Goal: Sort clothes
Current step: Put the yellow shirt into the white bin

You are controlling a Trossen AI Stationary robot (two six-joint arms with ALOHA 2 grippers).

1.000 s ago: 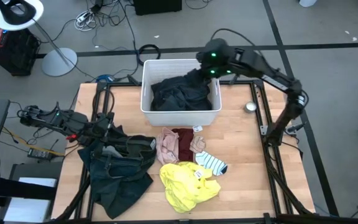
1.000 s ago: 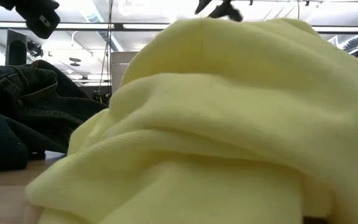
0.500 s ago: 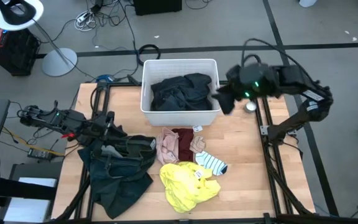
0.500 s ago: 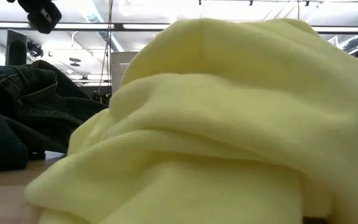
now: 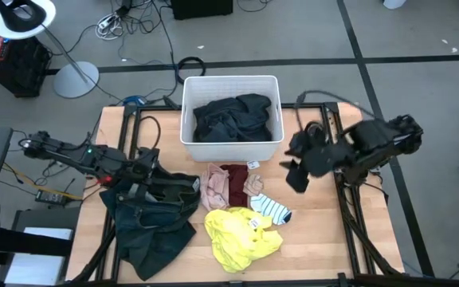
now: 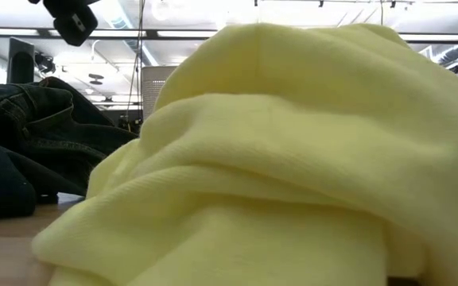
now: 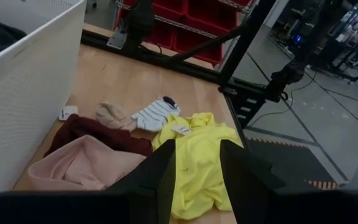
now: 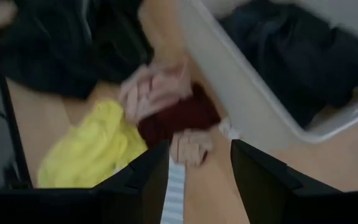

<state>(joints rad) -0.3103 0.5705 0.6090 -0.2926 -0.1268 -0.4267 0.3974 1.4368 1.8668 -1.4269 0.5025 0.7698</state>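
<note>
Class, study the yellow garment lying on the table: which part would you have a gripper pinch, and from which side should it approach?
Pinch the raised fold on top of the yellow garment, coming straight down from above. It lies crumpled in a heap, so its bunched ridges give a two-finger gripper something to close on, while its edges lie flat against the table. The open right gripper hangs nearest, probably best placed.
</note>
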